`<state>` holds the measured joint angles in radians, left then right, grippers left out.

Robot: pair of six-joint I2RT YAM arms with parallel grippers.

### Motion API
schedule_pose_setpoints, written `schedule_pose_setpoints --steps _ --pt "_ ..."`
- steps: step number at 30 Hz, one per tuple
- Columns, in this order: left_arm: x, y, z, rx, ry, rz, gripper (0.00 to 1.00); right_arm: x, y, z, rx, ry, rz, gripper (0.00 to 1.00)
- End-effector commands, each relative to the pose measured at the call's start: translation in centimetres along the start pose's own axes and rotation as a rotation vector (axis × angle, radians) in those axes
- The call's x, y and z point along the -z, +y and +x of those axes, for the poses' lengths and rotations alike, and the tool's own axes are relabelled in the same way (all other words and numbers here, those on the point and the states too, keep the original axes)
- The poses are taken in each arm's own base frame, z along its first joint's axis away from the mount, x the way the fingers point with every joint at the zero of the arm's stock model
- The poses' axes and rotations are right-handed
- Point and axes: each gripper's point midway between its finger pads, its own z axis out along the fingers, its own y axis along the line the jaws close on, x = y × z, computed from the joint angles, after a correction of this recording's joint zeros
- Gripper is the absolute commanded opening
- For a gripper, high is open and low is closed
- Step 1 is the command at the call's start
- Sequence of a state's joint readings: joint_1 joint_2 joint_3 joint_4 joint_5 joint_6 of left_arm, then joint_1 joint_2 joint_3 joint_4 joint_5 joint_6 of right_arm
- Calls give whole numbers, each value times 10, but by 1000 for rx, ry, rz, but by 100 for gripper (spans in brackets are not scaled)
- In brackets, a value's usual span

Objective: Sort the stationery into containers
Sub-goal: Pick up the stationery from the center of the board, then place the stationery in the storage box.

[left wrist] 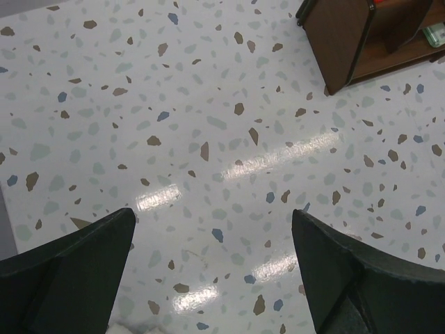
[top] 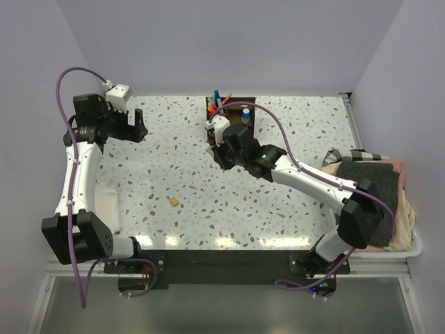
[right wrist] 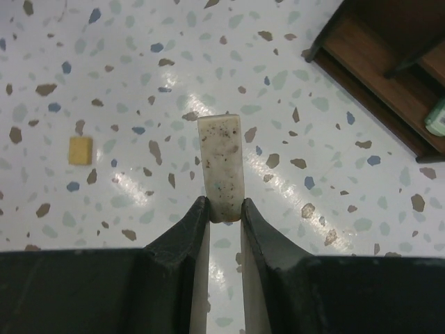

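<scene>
The right pincer (right wrist: pixel 224 209) grips a speckled white eraser (right wrist: pixel 221 163) at frame centre. The left pincer (left wrist: pixel 212 217) gapes wide above the surface (left wrist: pixel 208 104).

Organizer (top: pixel 235 111) sits mid far edge of the table (top: pixel 181 160), pens (top: pixel 217 97) standing in its left side. Right gripper (right wrist: pixel 224 209) is just in front of it, an eraser block (right wrist: pixel 221 160) pinched between its fingers above the surface. Second block (right wrist: pixel 81 150) lies left of centre toward the near edge, left gripper (left wrist: pixel 213 223) is by the far-left corner, folded cloth (top: pixel 108 202) is along the left edge, and cloth pile (top: pixel 379 188) is at the right edge toward the near-right corner.
</scene>
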<state>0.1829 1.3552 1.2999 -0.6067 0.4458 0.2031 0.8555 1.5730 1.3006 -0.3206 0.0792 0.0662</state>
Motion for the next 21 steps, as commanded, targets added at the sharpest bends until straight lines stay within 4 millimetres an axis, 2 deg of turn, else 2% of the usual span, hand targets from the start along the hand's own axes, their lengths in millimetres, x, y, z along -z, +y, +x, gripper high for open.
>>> schedule_pose_setpoints --steps 1,2,7,10,11,14,17,19,20,21 --pt "12 1 -27 -32 -59 -16 100 13 -25 -37 -236 -149 158 0" --pt "12 0 -28 -30 -71 -15 100 13 -34 -37 -262 -153 211 0" --pt "24 -7 -35 -28 -112 -13 100 -1 -47 -26 -353 -112 307 0" --pt "27 -6 -33 -51 -124 -27 100 -6 -65 -11 -451 -70 381 0" --pt "26 -6 -32 -51 -125 -30 100 -6 -80 -7 -495 -61 414 0" --pt "27 -8 -29 -49 -125 -25 100 -12 -102 8 -596 -27 448 0" --pt "26 -11 -28 -47 -132 -8 100 -20 -122 16 -586 -16 501 0" --pt "25 -13 -25 -39 -128 3 100 -26 -132 14 -561 -27 523 0" --pt "25 -14 -25 -38 -130 4 100 -34 -138 20 -554 -10 539 0" --pt "25 -16 -24 -38 -129 15 100 -36 -141 15 -533 -18 540 0"
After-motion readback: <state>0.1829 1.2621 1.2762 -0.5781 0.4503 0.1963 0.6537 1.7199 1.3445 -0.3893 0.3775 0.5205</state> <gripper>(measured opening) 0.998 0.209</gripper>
